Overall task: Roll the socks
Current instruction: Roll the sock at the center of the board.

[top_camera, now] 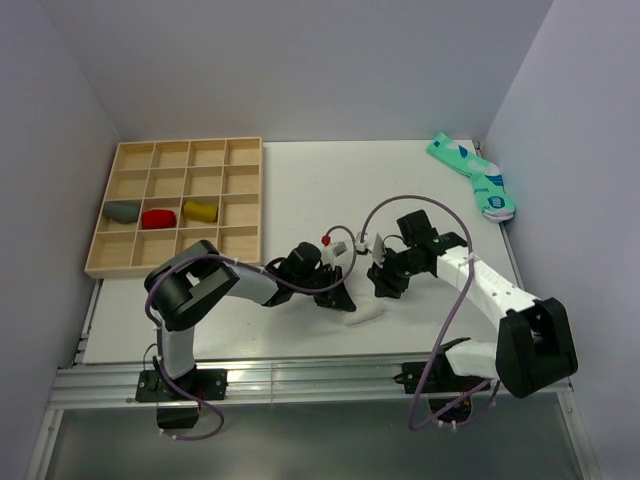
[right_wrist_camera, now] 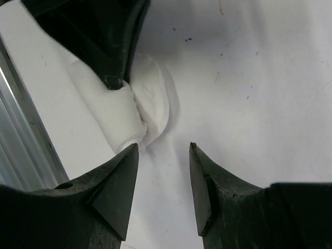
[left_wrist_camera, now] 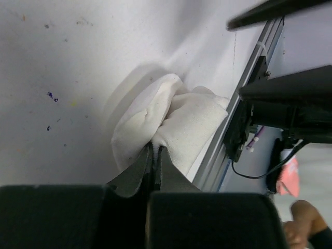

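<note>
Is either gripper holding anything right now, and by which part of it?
The left gripper pinches the white sock by a fold at its edge. The right gripper is open, holding nothing.

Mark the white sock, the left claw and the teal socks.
white sock (left_wrist_camera: 176, 116): left wrist view, middle of the bunched fabric.
left claw (left_wrist_camera: 154, 151): left wrist view, between its fingertips, which pinch the sock's edge.
teal socks (top_camera: 472, 175): top view, middle of the pair.
</note>
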`<state>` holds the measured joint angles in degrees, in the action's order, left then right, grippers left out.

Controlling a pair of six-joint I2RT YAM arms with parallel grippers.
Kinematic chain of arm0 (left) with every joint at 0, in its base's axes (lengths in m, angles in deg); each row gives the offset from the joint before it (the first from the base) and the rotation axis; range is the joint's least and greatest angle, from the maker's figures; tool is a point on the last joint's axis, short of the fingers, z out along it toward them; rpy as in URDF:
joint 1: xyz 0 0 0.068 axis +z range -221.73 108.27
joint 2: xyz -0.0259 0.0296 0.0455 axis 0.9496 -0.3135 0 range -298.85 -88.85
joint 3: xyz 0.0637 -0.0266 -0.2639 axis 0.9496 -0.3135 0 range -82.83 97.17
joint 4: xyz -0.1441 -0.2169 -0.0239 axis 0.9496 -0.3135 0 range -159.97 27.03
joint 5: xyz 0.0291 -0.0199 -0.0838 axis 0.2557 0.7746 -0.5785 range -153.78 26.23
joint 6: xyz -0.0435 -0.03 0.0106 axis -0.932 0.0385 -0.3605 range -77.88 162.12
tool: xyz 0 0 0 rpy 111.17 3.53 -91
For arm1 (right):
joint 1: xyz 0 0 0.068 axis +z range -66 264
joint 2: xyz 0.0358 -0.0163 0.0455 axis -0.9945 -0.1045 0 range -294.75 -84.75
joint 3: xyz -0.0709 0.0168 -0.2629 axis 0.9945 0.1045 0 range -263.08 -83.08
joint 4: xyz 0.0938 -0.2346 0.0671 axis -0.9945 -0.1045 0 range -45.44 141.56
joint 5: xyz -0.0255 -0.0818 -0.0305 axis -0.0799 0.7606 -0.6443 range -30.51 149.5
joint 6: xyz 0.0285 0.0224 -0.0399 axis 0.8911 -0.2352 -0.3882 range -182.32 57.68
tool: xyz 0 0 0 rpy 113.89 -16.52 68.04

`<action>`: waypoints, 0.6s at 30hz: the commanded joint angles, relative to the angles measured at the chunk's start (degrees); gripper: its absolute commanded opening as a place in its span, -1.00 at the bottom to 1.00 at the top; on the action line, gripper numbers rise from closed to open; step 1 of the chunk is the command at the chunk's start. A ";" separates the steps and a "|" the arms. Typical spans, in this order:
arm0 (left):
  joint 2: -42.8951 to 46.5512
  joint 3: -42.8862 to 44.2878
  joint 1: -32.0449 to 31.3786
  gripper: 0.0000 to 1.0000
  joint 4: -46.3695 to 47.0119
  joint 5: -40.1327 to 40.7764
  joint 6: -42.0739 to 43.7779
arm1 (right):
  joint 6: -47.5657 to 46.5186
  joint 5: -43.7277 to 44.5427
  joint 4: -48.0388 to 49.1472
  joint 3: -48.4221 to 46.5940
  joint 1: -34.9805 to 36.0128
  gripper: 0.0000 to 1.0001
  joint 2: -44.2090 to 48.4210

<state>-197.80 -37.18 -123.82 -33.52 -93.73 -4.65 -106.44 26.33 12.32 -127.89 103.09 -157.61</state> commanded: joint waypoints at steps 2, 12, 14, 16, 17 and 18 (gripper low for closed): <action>-4.08 0.66 0.42 -0.99 -15.64 -3.35 -1.40 | -8.70 -3.66 -1.89 2.71 -0.20 0.04 5.44; -7.16 5.24 1.29 -0.99 -21.45 -5.81 -4.21 | -22.67 -9.90 -13.49 3.24 0.33 0.14 5.97; -7.59 5.68 1.73 -0.99 -21.80 -6.08 -4.65 | -23.73 -9.55 -13.75 4.03 1.21 0.16 6.85; -7.86 6.29 1.91 -0.99 -22.16 -6.60 -4.92 | -23.12 -8.50 -12.53 5.43 2.78 0.18 8.69; -8.30 6.47 2.00 -0.99 -22.24 -6.78 -5.09 | -22.60 -7.97 -11.65 6.05 3.49 0.18 9.40; -8.56 6.99 2.00 -0.99 -22.77 -6.61 -5.09 | -21.02 -7.27 -9.47 7.36 4.54 0.19 10.80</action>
<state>-202.59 -29.40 -121.75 -46.05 -103.28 -11.40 -126.72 19.01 1.46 -122.65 105.41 -150.42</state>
